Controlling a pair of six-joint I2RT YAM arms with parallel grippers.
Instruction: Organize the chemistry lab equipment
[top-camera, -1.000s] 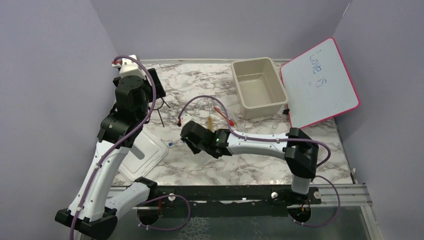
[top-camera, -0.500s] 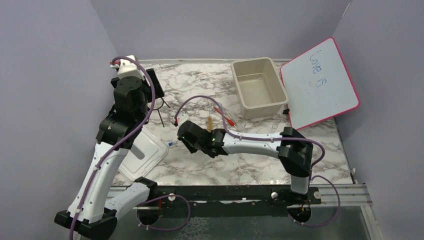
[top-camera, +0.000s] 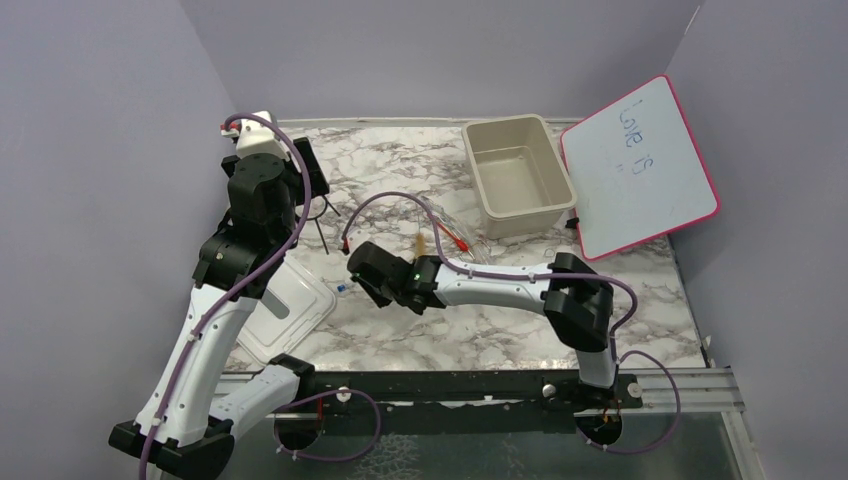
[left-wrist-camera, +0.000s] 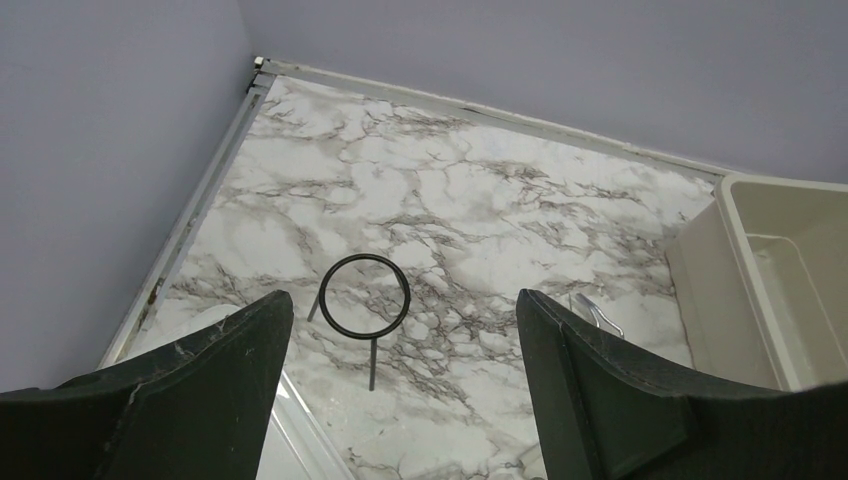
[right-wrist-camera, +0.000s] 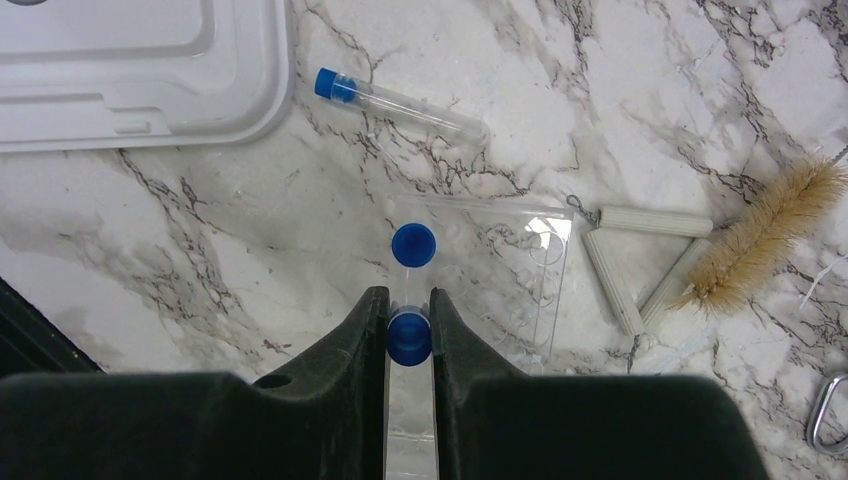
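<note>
Clearly the right gripper is clamped on a blue-capped tube mid-way across the worktop, right of the white lid. Pinched near its cap, it could slip or knock the second tube just beyond. Left gripper gapes above the wire ring.
</note>
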